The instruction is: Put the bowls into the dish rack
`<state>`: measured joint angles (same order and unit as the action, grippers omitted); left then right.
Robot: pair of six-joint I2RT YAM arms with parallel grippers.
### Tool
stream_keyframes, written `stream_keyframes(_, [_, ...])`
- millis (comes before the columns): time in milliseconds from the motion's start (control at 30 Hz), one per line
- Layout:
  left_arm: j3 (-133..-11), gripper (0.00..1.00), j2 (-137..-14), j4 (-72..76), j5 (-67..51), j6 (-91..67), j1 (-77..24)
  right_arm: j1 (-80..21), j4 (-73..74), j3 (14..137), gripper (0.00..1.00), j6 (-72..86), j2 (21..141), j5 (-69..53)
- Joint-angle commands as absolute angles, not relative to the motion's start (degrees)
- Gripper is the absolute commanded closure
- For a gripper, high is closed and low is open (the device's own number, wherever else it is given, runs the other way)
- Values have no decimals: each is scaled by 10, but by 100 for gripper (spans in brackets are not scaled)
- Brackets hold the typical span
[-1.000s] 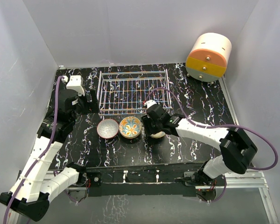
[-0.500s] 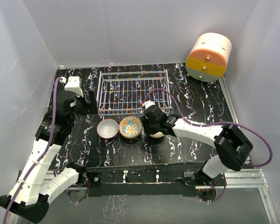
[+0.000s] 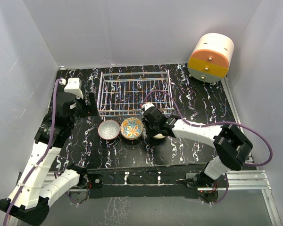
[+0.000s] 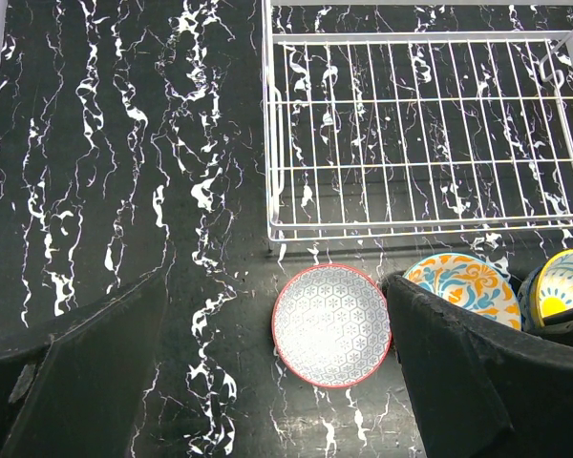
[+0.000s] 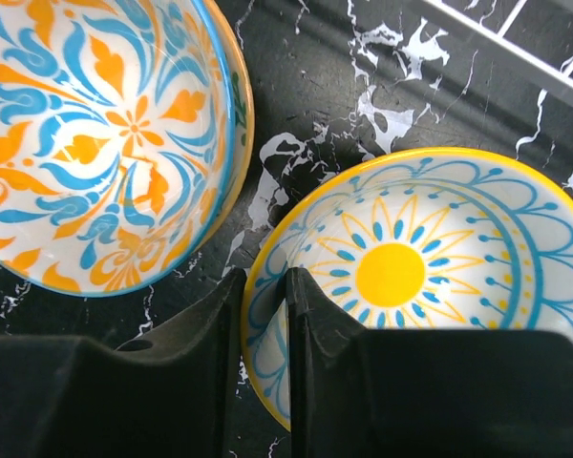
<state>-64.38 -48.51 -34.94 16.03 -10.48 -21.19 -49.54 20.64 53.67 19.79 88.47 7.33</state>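
Note:
The white wire dish rack [image 3: 134,92] stands empty at the back middle. In front of it sit in a row the grey bowl [image 3: 109,129], the orange-and-blue floral bowl [image 3: 131,127] and the yellow-cream bowl [image 3: 159,136]. My right gripper [image 3: 153,128] is over the yellow bowl. In the right wrist view it [image 5: 265,286] is shut on the near-left rim of the yellow bowl [image 5: 430,258], one finger inside and one outside, beside the floral bowl [image 5: 95,143]. My left gripper [image 3: 87,104] is open and empty left of the rack.
A round cream-and-orange drum cabinet [image 3: 210,57] stands at the back right corner. Grey walls close in the black marbled table [image 3: 203,101] on three sides. The rack's front wall [image 4: 411,229] is just beyond the bowls.
My right gripper has closed further on the yellow bowl. My left arm has drawn back a little. The bowls have not moved.

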Motion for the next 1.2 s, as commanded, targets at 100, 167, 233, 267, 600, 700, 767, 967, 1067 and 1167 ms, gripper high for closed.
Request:
stream_keyframes(100, [-638, 3, -472, -356, 168, -101, -214, -496, 191, 568, 81, 201, 849, 55])
stream_keyframes(167, [-637, 3, -472, -355, 167, -102, -214, -497, 192, 570, 83, 201, 845, 49])
stream_keyframes(233, [-636, 3, -472, -355, 167, -103, -215, -496, 194, 572, 84, 204, 841, 45])
stream_keyframes(267, [-636, 3, -472, -355, 166, -103, -215, -496, 195, 573, 86, 205, 838, 44])
stream_keyframes(600, [-628, 3, -468, -353, 166, -105, -215, -497, 218, 603, 92, 193, 791, 77])
stream_keyframes(700, [-627, 3, -468, -352, 165, -105, -214, -497, 232, 624, 92, 189, 778, 75])
stream_keyframes(767, [-626, 3, -467, -350, 166, -105, -214, -496, 237, 633, 92, 187, 768, 72])
stream_keyframes(967, [-626, 3, -467, -350, 164, -105, -214, -496, 248, 644, 92, 186, 752, 89])
stream_keyframes(1067, [-630, 3, -465, -354, 165, -103, -214, -496, 240, 657, 92, 186, 735, 57])
stream_keyframes(1167, [-639, 3, -464, -358, 165, -103, -214, -495, 235, 708, 92, 185, 732, -4])
